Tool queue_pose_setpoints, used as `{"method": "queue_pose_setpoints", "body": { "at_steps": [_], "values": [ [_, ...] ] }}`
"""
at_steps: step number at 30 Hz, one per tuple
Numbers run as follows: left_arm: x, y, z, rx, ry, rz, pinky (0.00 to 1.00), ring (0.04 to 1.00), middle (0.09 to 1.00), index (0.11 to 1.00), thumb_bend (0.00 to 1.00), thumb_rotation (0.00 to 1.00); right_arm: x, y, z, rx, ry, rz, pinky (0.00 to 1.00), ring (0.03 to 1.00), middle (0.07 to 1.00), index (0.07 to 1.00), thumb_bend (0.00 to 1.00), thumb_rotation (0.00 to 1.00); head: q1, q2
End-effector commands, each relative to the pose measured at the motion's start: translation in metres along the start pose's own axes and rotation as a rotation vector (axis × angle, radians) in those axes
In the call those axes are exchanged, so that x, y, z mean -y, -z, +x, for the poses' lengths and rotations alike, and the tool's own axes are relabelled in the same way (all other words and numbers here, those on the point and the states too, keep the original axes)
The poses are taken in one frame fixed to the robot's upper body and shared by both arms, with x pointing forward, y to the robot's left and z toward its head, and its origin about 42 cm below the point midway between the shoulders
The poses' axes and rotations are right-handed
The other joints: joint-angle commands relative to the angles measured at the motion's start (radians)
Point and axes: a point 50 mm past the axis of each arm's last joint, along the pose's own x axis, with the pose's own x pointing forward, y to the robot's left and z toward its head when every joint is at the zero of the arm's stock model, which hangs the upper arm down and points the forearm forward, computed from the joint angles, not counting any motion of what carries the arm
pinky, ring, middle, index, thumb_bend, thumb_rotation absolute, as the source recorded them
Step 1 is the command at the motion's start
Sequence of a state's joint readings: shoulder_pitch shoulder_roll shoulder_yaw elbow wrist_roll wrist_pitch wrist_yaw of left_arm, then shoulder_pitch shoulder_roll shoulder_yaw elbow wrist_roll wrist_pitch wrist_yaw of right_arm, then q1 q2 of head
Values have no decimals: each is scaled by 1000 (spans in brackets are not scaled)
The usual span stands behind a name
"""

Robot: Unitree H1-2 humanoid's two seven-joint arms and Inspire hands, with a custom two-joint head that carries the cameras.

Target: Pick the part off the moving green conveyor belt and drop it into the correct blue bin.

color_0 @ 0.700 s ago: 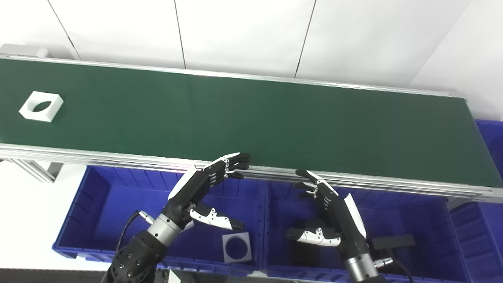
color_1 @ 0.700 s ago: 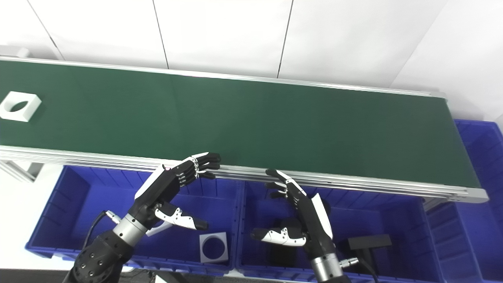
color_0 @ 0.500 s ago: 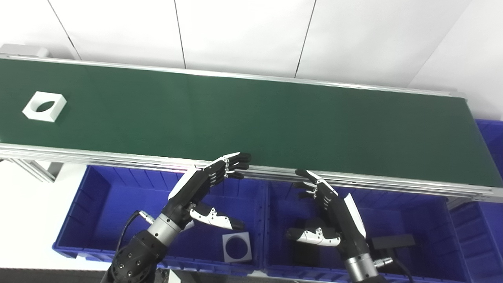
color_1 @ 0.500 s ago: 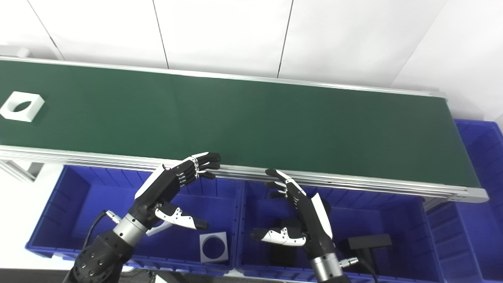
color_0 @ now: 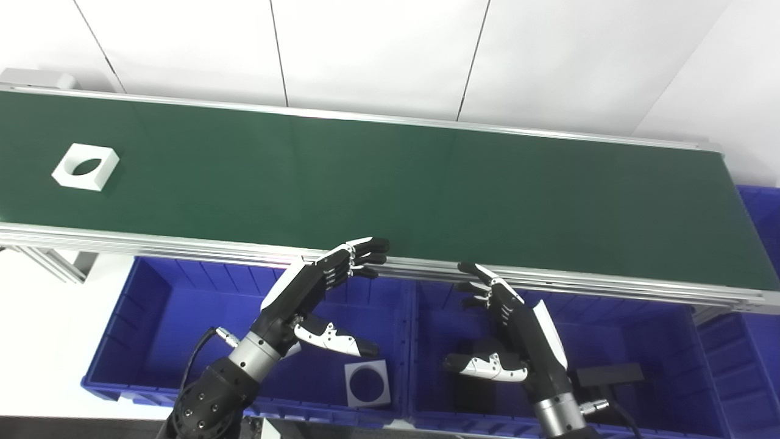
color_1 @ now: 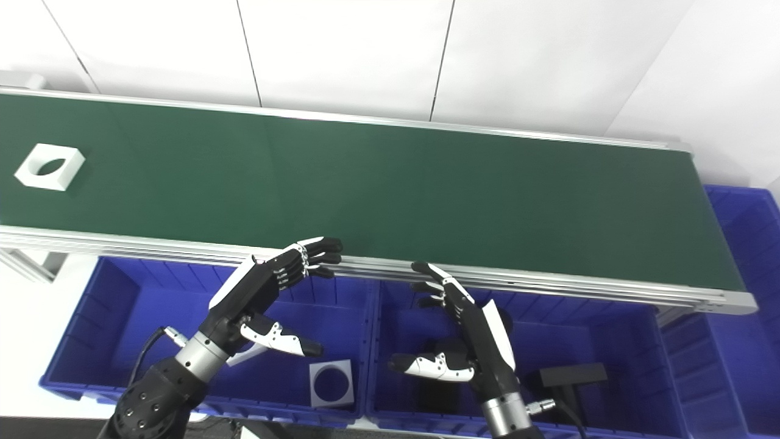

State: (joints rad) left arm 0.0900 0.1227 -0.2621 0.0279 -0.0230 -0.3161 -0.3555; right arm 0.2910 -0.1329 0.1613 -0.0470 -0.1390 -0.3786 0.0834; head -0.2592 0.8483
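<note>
Fingers of the left hand are stretched out side by side with the thumb held apart, gripping nothing; the right hand is likewise spread and empty. Both hang over the blue bins, fingertips near the front rail of the green belt.

One white part lies on the belt at its far left, well apart from both hands. It is a flat square block with a round hole through its middle.

Two blue bins stand side by side below the rail: the left bin holds one similar white square piece with a hole and another white piece partly hidden by the left wrist, the right bin holds several black parts. A third blue bin shows at the right edge.

Behind the belt runs a white panelled wall with thin dark seams, and the floor at the left is white.
</note>
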Motion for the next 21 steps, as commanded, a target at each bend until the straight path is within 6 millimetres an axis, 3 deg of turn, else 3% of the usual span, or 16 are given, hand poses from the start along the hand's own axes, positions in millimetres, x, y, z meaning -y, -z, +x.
{"method": "queue_pose_setpoints", "body": {
  "at_steps": [1, 10, 21],
  "values": [
    [-2, -8, 4, 54, -2, 10, 748, 824, 861, 837, 1000, 228, 1, -9, 4, 58, 7, -3, 674, 773, 884, 836, 1000, 424, 0, 0],
    [4, -3, 3, 45, 3, 4, 755, 823, 861, 840, 1000, 227, 3, -2, 1, 53, 11, 3, 668, 769, 884, 834, 1000, 427, 57, -38],
    [29, 21, 8, 14, 17, 16, 761, 837, 875, 832, 1000, 266, 20, 24, -15, -23, 12, 1, 677, 789, 890, 838, 1000, 429, 238, -180]
  ]
}}
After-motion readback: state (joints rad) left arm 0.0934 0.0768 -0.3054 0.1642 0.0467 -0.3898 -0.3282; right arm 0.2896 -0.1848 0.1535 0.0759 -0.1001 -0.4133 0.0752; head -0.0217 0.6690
